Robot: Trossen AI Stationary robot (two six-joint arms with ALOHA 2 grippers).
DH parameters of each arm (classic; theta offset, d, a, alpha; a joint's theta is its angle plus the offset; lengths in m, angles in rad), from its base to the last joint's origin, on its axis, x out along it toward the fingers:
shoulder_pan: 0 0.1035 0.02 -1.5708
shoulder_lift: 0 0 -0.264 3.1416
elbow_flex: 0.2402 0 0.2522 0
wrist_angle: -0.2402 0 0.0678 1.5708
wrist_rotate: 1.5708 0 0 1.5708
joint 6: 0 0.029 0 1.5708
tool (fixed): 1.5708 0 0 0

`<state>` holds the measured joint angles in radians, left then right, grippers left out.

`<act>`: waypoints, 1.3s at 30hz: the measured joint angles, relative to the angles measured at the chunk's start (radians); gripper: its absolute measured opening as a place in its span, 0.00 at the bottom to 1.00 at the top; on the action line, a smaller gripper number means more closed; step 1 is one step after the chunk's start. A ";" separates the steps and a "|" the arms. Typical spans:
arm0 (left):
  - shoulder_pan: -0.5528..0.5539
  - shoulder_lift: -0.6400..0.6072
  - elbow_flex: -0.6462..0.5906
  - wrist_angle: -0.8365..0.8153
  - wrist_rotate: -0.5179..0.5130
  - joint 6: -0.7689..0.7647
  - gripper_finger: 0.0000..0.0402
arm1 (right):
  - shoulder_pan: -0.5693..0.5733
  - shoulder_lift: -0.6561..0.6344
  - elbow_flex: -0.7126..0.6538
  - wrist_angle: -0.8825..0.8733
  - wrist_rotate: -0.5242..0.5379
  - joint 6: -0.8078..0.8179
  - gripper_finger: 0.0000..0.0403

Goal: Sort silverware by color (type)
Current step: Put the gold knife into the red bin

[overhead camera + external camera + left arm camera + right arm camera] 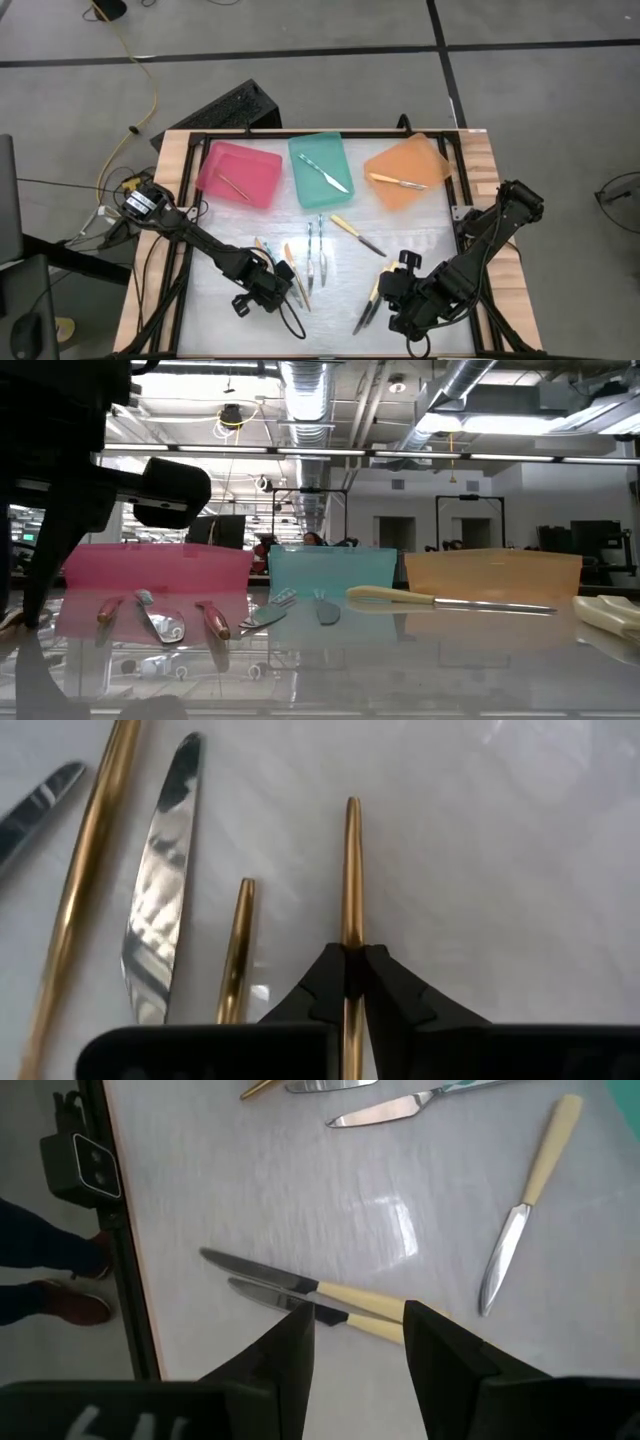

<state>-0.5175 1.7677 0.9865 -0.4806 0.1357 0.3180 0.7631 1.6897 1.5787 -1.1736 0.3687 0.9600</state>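
Observation:
Several utensils lie on the white tabletop. My left gripper (268,292) is at the near left, shut on a slim orange-tan handle (351,870). Beside it lie two more orange-tan handles (85,890) and a knife blade (160,910). My right gripper (360,1345) is open at the near right, its fingers standing over two pale yellow-handled knives (300,1295) that lie side by side on the table without touching them. A third yellow knife (525,1210) lies farther off. Teal-handled pieces (316,250) lie mid-table. My left gripper pinches the orange-tan handle (351,955) between its two fingertips. The handle runs straight out ahead along the fingers, its free end pointing away. Whether it is clear of the table I cannot tell.
Three trays stand along the far edge: pink (262,160), teal (335,150) and orange (432,158), each holding one utensil. A yellow-handled knife (357,234) lies in front of the orange tray. The table frame's dark rail (120,1240) runs well away from my right gripper.

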 joint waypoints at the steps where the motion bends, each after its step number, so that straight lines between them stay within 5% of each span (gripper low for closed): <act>1: 0.000 0.001 0.005 -0.001 0.000 -0.024 0.01 | 0.000 0.000 0.000 0.000 0.000 0.000 0.40; 12: 0.000 -0.070 0.054 -0.003 -0.013 -0.238 0.00 | 0.000 0.000 0.000 0.003 0.011 -0.026 0.40; 26: 0.037 -0.371 0.061 0.087 -0.327 -0.469 0.00 | -0.021 0.000 0.000 0.012 0.157 -0.038 0.40; 39: 0.095 -0.607 0.061 0.444 -0.605 -0.405 0.00 | -0.202 -0.002 0.000 0.248 0.212 -0.367 0.40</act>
<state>-0.4230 1.1610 1.0477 -0.0363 -0.4695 -0.0869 0.5611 1.6875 1.5787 -0.9260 0.5811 0.5927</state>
